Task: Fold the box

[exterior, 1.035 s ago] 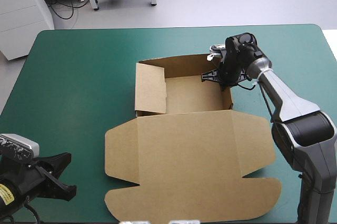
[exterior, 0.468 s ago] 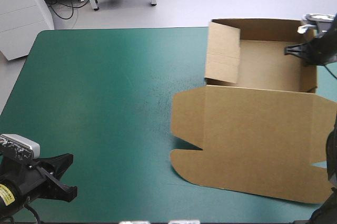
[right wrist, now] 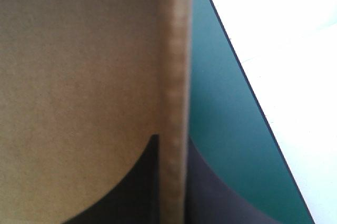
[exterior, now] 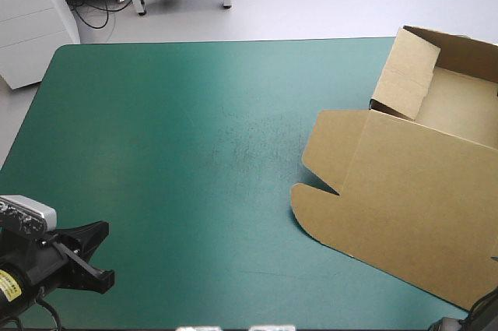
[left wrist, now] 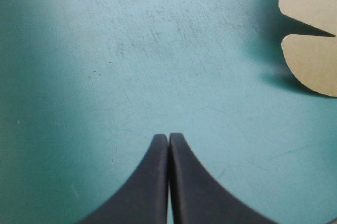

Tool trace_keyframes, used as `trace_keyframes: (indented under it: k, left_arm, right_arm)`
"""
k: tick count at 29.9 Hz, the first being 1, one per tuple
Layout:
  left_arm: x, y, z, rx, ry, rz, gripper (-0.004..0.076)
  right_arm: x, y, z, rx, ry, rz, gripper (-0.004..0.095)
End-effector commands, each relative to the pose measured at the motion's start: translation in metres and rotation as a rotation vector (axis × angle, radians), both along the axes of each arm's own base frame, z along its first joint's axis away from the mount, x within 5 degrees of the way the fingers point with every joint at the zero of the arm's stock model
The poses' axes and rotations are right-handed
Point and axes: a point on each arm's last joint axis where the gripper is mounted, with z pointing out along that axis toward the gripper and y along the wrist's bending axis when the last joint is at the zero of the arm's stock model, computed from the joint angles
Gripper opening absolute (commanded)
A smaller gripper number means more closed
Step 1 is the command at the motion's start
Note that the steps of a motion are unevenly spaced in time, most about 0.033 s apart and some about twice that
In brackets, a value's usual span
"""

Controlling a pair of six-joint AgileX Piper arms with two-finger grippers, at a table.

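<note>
What could go wrong: the brown cut-board box (exterior: 405, 183) lies skewed at the right of the high view and runs out of the frame there. Dragged rightward, it would likely tip off the edge of the teal-green surface (exterior: 179, 136).
Cause: the right gripper (right wrist: 171, 139) pinches one raised tray wall (right wrist: 172, 50), its black fingers (right wrist: 131, 192) all but closed on either side of the board's edge. A single pinch lets the sheet swing, and thin board may crease or slip free.
Edge margin: beside that wall only a narrow strip of surface shows before it ends.
Box state: open tray (exterior: 459, 105) at upper right with its walls up; lid (exterior: 412, 214) flat at lower right; notched flap (exterior: 311, 206) pointing toward frame centre.
Left gripper (exterior: 101, 253): in the lower left corner of the high view, well apart from the box, with its fingers (left wrist: 152, 182) pressed together in a point and holding nothing.
In the way: only bare surface lies between the left gripper and the flap, so reach rather than clutter looks like the obstacle.
</note>
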Motion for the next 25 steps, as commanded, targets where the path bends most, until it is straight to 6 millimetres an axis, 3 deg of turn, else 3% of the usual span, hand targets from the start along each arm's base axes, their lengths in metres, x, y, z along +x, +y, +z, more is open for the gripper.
trace_keyframes:
  k: [1,6,9,13,17,20,22,25]
  left_arm:
    - [0.004,-0.002,0.011,-0.045,-0.067,0.005,-0.0032]
    - [0.004,-0.002,0.011,-0.045,-0.067,0.005,-0.0032]
    - [0.004,-0.002,0.011,-0.045,-0.067,0.005,-0.0032]
    - [0.003,-0.002,0.011,-0.044,-0.065,0.005,-0.0032]
    - [0.003,-0.002,0.01,-0.045,-0.061,0.003,-0.0032]
    - [0.003,-0.002,0.01,-0.045,-0.061,0.003,-0.0032]
    - [0.003,-0.002,0.01,-0.045,-0.061,0.003,-0.0032]
    - [0.003,-0.002,0.01,-0.044,-0.059,0.003,-0.0032]
  right_arm:
    - [-0.002,-0.009,0.013,-0.013,-0.078,-0.021,-0.0021]
    - [0.006,-0.015,-0.017,0.041,0.024,-0.023,-0.0019]
    - [0.007,-0.017,-0.026,0.057,0.059,-0.019,0.0035]
    - [0.007,-0.016,-0.025,0.056,0.059,-0.017,0.0227]
    - [0.006,-0.018,-0.026,0.038,0.071,-0.022,0.0568]
    - [0.004,-0.02,-0.025,0.014,0.086,-0.031,0.0762]
    - [0.002,-0.02,-0.02,0.007,0.079,-0.048,0.0815]
    - [-0.003,-0.014,-0.005,0.002,0.039,-0.05,0.0816]
